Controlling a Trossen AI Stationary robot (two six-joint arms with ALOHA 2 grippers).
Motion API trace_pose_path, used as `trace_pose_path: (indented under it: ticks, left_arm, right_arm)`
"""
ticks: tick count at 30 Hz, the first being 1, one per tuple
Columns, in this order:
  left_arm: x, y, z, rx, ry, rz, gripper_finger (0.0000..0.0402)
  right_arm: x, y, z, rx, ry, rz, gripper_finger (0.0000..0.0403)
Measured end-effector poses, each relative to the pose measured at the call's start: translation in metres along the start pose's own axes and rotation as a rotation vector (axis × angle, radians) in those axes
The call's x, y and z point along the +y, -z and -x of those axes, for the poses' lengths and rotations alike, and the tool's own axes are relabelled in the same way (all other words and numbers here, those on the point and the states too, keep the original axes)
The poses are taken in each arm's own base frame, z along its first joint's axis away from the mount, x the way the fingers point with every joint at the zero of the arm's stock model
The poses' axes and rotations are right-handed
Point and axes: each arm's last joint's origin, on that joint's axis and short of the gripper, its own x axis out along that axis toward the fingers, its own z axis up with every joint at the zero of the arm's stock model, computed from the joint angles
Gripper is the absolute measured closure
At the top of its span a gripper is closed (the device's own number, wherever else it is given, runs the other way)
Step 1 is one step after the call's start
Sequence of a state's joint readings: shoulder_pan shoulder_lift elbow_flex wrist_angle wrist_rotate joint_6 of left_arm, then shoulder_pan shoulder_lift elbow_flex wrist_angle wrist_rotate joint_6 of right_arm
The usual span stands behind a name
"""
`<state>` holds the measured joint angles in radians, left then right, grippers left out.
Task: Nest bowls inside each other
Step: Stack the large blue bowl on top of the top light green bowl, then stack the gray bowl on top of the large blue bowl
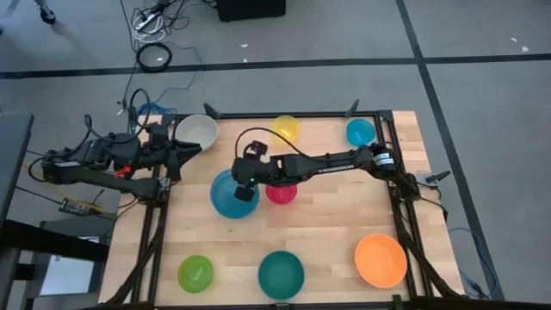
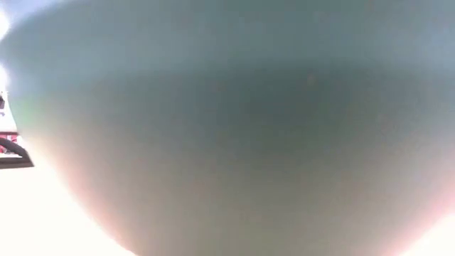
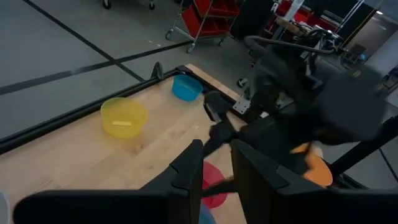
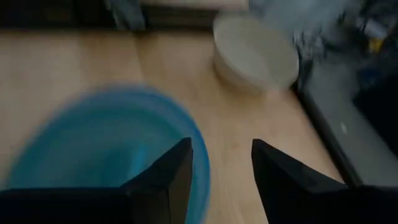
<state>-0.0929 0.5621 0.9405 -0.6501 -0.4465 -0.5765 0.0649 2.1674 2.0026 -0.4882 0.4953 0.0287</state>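
Observation:
Several bowls rest on their bases on the wooden table [image 1: 327, 224]. Along the far edge stand the white bowl [image 1: 196, 132], the yellow bowl [image 1: 286, 129] and the cyan bowl [image 1: 361, 132]. The blue bowl [image 1: 225, 196] and the pink-red bowl [image 1: 281, 194] sit side by side at the middle. My right gripper [image 4: 221, 168] hangs open over the blue bowl's [image 4: 93, 143] right rim, nothing between its fingers. My left gripper [image 3: 214, 174] waits open by the table's far left corner, near the white bowl.
The lime green bowl [image 1: 195, 273], the teal bowl [image 1: 281, 274] and the orange bowl [image 1: 380, 260] stand along the near edge. The teal bowl's wall [image 2: 227, 142] fills the low view. A black frame [image 1: 396, 172] rims the table. Bare wood lies right of centre.

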Motion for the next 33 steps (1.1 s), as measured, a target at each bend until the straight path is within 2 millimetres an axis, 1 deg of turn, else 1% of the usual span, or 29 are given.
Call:
trace_pose_path:
  ticks: [2,4,6,9,11,14,15,17,21,26,30,33]
  left_arm:
    - [0.0,0.0,0.0,-0.003,0.002,-0.007,0.031]
    - [-0.001,-0.001,0.0,-0.011,0.007,-0.007,0.031]
    - [-0.001,-0.002,0.0,-0.018,0.011,-0.005,0.031]
    - [-0.002,-0.002,0.0,-0.023,0.015,-0.009,0.031]
    - [-0.002,-0.002,0.0,-0.023,0.015,-0.014,0.031]
    - [-0.002,-0.002,0.0,-0.023,0.015,-0.034,0.031]
    - [-0.002,-0.002,0.0,-0.022,0.015,-0.037,0.031]
    - [-0.001,-0.002,0.0,-0.021,0.015,-0.04,0.031]
    - [-0.001,-0.002,0.0,-0.016,0.014,-0.045,0.031]
    - [0.0,0.0,0.0,-0.003,0.006,-0.053,0.031]
    - [0.001,0.002,0.0,0.016,-0.006,-0.06,0.031]
    - [0.001,0.002,0.0,0.02,-0.008,-0.06,0.031]
  right_arm:
    - [0.003,-0.009,-0.002,-0.1,-0.032,-0.042,0.0252]
    - [0.004,-0.013,-0.012,-0.174,-0.063,-0.082,0.0252]
    - [0.001,-0.006,-0.028,-0.162,-0.058,-0.102,0.0253]
    - [-0.01,0.007,-0.052,-0.114,-0.046,-0.192,0.0255]
    - [-0.02,0.011,-0.06,-0.086,-0.076,-0.269,0.0257]
    - [-0.027,0.018,-0.075,-0.066,-0.101,-0.337,0.0263]
    - [-0.028,0.023,-0.078,-0.035,-0.1,-0.331,0.0264]
    - [-0.025,0.028,-0.086,-0.032,-0.108,-0.341,0.0268]
    - [-0.022,0.031,-0.089,-0.019,-0.146,-0.368,0.0275]
    - [-0.011,0.042,-0.093,0.049,-0.158,-0.35,0.0283]
    - [0.0,0.047,-0.089,0.096,-0.165,-0.32,0.0288]
    - [0.004,0.048,-0.087,0.099,-0.129,-0.276,0.029]
